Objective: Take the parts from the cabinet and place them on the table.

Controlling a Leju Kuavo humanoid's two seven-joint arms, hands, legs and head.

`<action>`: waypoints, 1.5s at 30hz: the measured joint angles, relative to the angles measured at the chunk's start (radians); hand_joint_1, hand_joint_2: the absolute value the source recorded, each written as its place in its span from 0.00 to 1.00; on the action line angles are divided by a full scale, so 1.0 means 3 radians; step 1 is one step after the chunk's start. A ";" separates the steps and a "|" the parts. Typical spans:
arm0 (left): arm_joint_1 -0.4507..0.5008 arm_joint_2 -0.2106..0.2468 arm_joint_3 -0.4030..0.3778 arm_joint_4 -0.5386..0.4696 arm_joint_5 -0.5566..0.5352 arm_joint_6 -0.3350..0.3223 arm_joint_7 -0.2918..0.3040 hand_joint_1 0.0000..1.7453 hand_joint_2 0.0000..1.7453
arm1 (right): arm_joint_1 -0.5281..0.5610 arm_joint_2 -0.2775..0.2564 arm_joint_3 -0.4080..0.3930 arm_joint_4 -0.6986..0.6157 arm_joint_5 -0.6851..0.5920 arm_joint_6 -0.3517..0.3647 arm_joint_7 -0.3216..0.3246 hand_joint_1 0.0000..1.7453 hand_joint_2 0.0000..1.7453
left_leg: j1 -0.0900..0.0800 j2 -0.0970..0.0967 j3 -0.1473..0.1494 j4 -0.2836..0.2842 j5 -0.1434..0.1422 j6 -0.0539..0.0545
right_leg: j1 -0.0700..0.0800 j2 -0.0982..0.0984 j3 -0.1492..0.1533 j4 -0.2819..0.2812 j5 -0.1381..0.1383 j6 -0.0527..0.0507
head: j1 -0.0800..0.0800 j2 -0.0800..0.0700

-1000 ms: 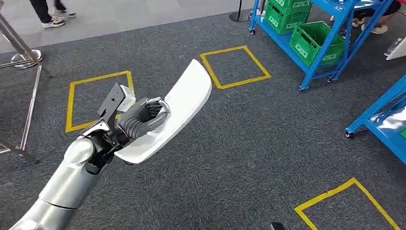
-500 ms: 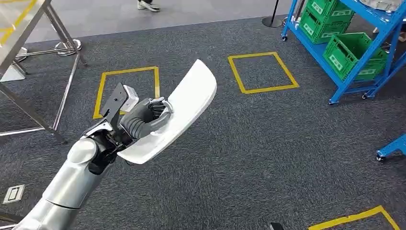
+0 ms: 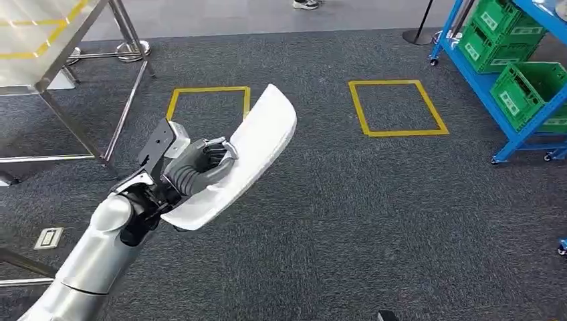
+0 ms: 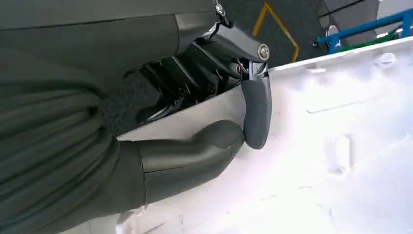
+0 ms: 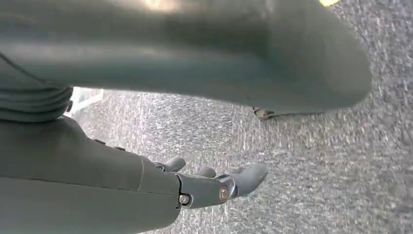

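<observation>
Clearly mid-carry: left robot hand (image 3: pixel 200 162) clamped on the white part (image 3: pixel 257 150), held up and out ahead of the body, well above the grey carpet (image 3: pixel 374 214). Gripped that way, probably, to keep the long curved shell clear of the legs and the floor while walking toward the worktop (image 3: pixel 40 40). Thumb (image 4: pixel 255 114) pressed over the part's rim in the left wrist view, darker fingers (image 4: pixel 195 73) curled behind it, so the panel sits pinched at its edge, most of its length reaching past the hand toward the yellow floor square (image 3: pixel 208 90). Tilted, upper end pointing away from the worktop, lower end back by the wrist. Worktop itself off beyond the part, not yet under it; placing judged still to come. Right robot hand (image 5: pixel 214 187) hanging low over the carpet, fingers loosely extended and apart, nothing in them. Blue rack (image 3: pixel 495 73) with green crates (image 3: pixel 528 93) well apart from the part, on the far side from the worktop.
</observation>
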 joint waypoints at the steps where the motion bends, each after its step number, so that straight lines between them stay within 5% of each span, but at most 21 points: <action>1: -0.0001 0.0005 0.0005 -0.0013 0.0001 -0.0004 -0.0003 1.00 1.00 | -0.0002 0.0000 0.0000 0.0000 0.0004 0.0000 -0.0001 0.00 0.00 | 0.0018 -0.0024 0.0013 -0.0013 0.0011 0.0013 | -0.0022 0.0125 -0.0021 0.0058 -0.0045 0.0018 | 0.0001 0.0000; 3: -0.0008 -0.0001 0.0009 -0.0013 0.0006 -0.0014 -0.0004 1.00 1.00 | 0.0001 0.0003 0.0001 0.0000 0.0004 -0.0004 0.0001 0.00 0.00 | 0.0028 -0.0069 0.0006 -0.0013 0.0016 0.0035 | -0.0023 0.0309 -0.0225 0.0491 -0.0283 0.0033 | 0.0018 0.0000; 5: 0.0002 -0.0013 0.0008 -0.0009 0.0006 -0.0031 -0.0001 1.00 1.00 | 0.0013 0.0001 0.0001 0.0000 0.0003 -0.0023 0.0011 0.00 0.00 | 0.0027 -0.0136 -0.0002 -0.0007 0.0014 0.0039 | -0.0026 0.0339 -0.0484 0.0986 -0.0452 0.0049 | 0.0018 0.0000; 6: 0.0002 -0.0025 0.0006 -0.0003 0.0006 -0.0032 0.0000 1.00 1.00 | 0.0018 0.0000 0.0001 0.0000 -0.0003 -0.0034 0.0013 0.00 0.00 | 0.0031 -0.0183 -0.0007 0.0003 0.0013 0.0038 | -0.0029 0.0339 -0.0538 0.1052 -0.0427 0.0051 | 0.0019 0.0000; 9: -0.0001 -0.0058 0.0006 -0.0001 0.0005 -0.0033 0.0005 1.00 1.00 | 0.0015 0.0000 0.0001 0.0000 -0.0013 -0.0067 0.0018 0.00 0.00 | 0.0053 -0.0292 -0.0008 0.0045 -0.0007 0.0007 | -0.0064 0.0383 -0.0248 0.0403 -0.0024 0.0066 | 0.0018 0.0000; 10: -0.0004 -0.0084 0.0006 -0.0003 0.0005 -0.0033 0.0004 1.00 1.00 | 0.0015 0.0001 0.0001 0.0000 -0.0015 -0.0071 0.0018 0.00 0.00 | 0.0059 -0.0325 -0.0021 0.0074 -0.0022 -0.0016 | -0.0091 0.0496 -0.0112 0.0110 0.0061 0.0081 | 0.0022 0.0000; 11: -0.0007 -0.0097 0.0005 -0.0003 0.0004 -0.0032 0.0004 1.00 1.00 | 0.0010 0.0005 0.0001 0.0000 -0.0018 -0.0071 0.0020 0.00 0.00 | 0.0045 -0.0358 -0.0047 0.0097 -0.0031 -0.0046 | -0.0072 0.0585 -0.0102 0.0087 0.0002 0.0085 | 0.0029 0.0000; 15: 0.0001 -0.0112 0.0004 -0.0003 -0.0015 -0.0027 0.0009 1.00 1.00 | 0.0006 0.0006 0.0001 0.0000 -0.0020 -0.0070 0.0005 0.00 0.00 | 0.0062 -0.0454 -0.0091 0.0055 0.0004 -0.0137 | -0.0066 0.0459 -0.0100 0.0070 0.0042 -0.0033 | 0.0029 0.0000; 18: -0.0007 -0.0108 0.0005 -0.0003 -0.0018 -0.0023 0.0008 1.00 1.00 | 0.0008 0.0006 0.0000 0.0000 -0.0020 -0.0066 -0.0008 0.00 0.00 | 0.0045 -0.0129 -0.0267 0.0460 -0.0238 -0.0156 | -0.0056 0.0366 -0.0094 0.0048 0.0047 -0.0097 | 0.0000 0.0000; 21: 0.0018 -0.0112 0.0004 0.0002 -0.0018 -0.0022 0.0009 1.00 1.00 | 0.0025 0.0006 0.0000 0.0000 -0.0017 -0.0066 -0.0004 0.00 0.00 | 0.0048 -0.0071 -0.0582 0.1123 -0.0484 -0.0161 | -0.0029 0.0252 -0.0094 0.0049 0.0037 -0.0116 | 0.0001 0.0000; 24: 0.0020 -0.0105 0.0004 0.0002 -0.0019 -0.0022 0.0009 1.00 1.00 | 0.0022 0.0006 0.0000 0.0000 -0.0013 -0.0060 -0.0005 0.00 0.00 | 0.0037 -0.0039 -0.0287 0.0577 -0.0157 -0.0118 | -0.0013 0.0157 -0.0070 0.0050 0.0022 -0.0120 | 0.0000 0.0000; 25: 0.0017 -0.0107 0.0004 -0.0003 -0.0019 -0.0022 0.0009 1.00 1.00 | 0.0022 0.0006 0.0000 0.0000 -0.0013 -0.0058 -0.0006 0.00 0.00 | 0.0019 0.0043 -0.0102 0.0246 -0.0027 -0.0088 | -0.0010 0.0123 -0.0051 0.0049 0.0011 -0.0115 | 0.0001 0.0000; 26: 0.0012 -0.0109 0.0004 -0.0004 -0.0019 -0.0022 0.0008 1.00 1.00 | 0.0022 0.0008 0.0000 0.0000 -0.0013 -0.0058 -0.0006 0.00 0.00 | -0.0024 0.0187 -0.0018 0.0088 -0.0076 -0.0057 | 0.0001 0.0094 -0.0041 0.0049 0.0001 -0.0098 | 0.0004 0.0000; 30: 0.0014 -0.0105 0.0009 -0.0007 -0.0022 -0.0018 0.0008 1.00 1.00 | 0.0012 0.0009 0.0000 0.0000 0.0008 -0.0051 -0.0009 0.00 0.00 | -0.0040 0.0047 -0.0028 0.0062 -0.0036 0.0007 | -0.0005 -0.0014 -0.0020 0.0032 -0.0002 -0.0035 | 0.0003 0.0000; 31: 0.0023 -0.0107 0.0014 -0.0018 -0.0033 -0.0018 0.0008 1.00 1.00 | 0.0006 0.0008 0.0000 -0.0001 0.0013 -0.0051 -0.0009 0.00 0.00 | -0.0005 0.0015 0.0009 0.0011 -0.0004 0.0035 | 0.0002 0.0020 -0.0033 0.0046 -0.0031 -0.0002 | 0.0004 0.0000; 33: 0.0017 -0.0109 0.0017 -0.0024 -0.0055 -0.0017 -0.0001 1.00 1.00 | 0.0003 0.0006 0.0001 0.0000 0.0037 -0.0027 -0.0008 0.00 0.00 | 0.0009 -0.0034 0.0010 0.0001 0.0006 0.0056 | -0.0016 0.0290 -0.0152 0.0323 -0.0187 0.0027 | 0.0015 0.0000; 36: 0.0056 -0.0118 0.0017 -0.0021 -0.0081 -0.0013 -0.0003 1.00 1.00 | 0.0020 0.0001 0.0001 0.0000 0.0060 -0.0018 0.0008 0.00 0.00 | 0.0011 -0.0138 -0.0003 0.0013 0.0005 0.0063 | -0.0027 0.0344 -0.0531 0.1045 -0.0431 0.0061 | 0.0018 0.0000; 38: 0.0067 -0.0118 0.0017 -0.0009 -0.0086 -0.0013 -0.0003 1.00 1.00 | 0.0022 -0.0001 0.0001 0.0000 0.0070 -0.0014 0.0010 0.00 0.00 | 0.0026 -0.0216 -0.0011 0.0037 0.0000 0.0054 | -0.0042 0.0346 -0.0482 0.0881 -0.0252 0.0071 | 0.0019 0.0000; 40: 0.0065 -0.0119 0.0018 -0.0010 -0.0086 -0.0013 -0.0013 1.00 1.00 | 0.0018 -0.0005 0.0001 0.0000 0.0084 -0.0010 0.0010 0.00 0.00 | 0.0049 -0.0292 -0.0016 0.0078 -0.0019 0.0020 | -0.0071 0.0398 -0.0199 0.0294 0.0049 0.0084 | 0.0019 0.0000; 41: 0.0066 -0.0119 0.0019 -0.0010 -0.0088 -0.0014 -0.0019 1.00 1.00 | 0.0011 -0.0004 0.0001 0.0000 0.0104 0.0001 0.0009 0.00 0.00 | 0.0054 -0.0321 -0.0033 0.0098 -0.0029 -0.0005 | -0.0094 0.0537 -0.0106 0.0119 0.0017 0.0095 | 0.0023 0.0000; 45: 0.0091 -0.0084 0.0061 -0.0017 -0.0092 -0.0024 -0.0033 1.00 1.00 | 0.0008 -0.0010 0.0001 0.0000 0.0151 0.0042 -0.0020 0.00 0.00 | 0.0056 -0.0423 -0.0070 0.0067 0.0008 -0.0108 | -0.0049 0.0447 -0.0107 0.0096 0.0037 -0.0011 | 0.0029 0.0000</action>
